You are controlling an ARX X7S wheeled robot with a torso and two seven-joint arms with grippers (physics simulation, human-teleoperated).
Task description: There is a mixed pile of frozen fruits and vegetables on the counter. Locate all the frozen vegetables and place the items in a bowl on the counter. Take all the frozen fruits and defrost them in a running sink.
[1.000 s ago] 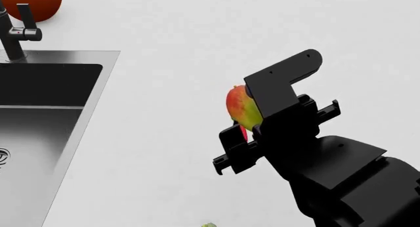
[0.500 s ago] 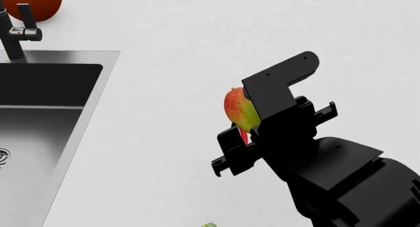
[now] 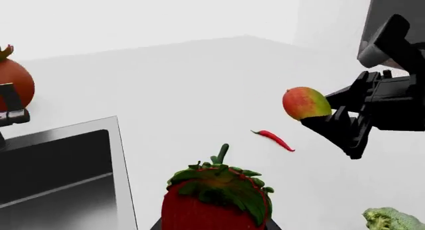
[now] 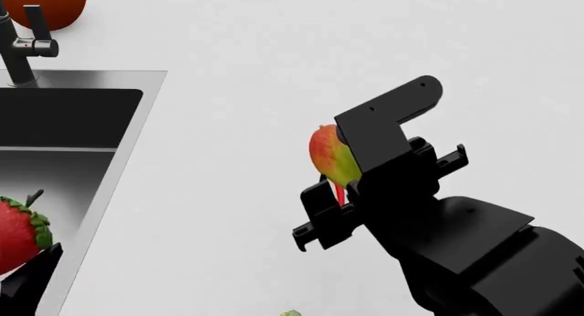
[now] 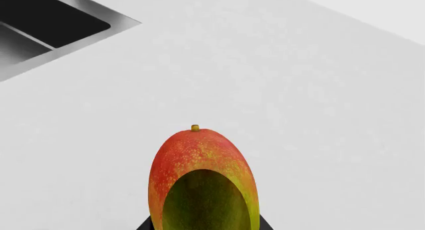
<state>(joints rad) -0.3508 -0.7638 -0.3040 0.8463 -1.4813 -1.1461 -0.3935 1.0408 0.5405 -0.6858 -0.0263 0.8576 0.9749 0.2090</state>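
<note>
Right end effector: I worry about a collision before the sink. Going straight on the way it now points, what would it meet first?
Probably nothing soon: ahead of the right end effector, holding the mango, lies bare counter. The sink sits off to one side; depth is uncertain.

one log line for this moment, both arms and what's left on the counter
left gripper: shut on strawberry, over sink | right gripper: shut on mango, above counter | chili, broccoli: on counter

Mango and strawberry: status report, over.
Right gripper shut on mango, above counter. Left gripper holds strawberry at sink edge. Path clear.
</note>
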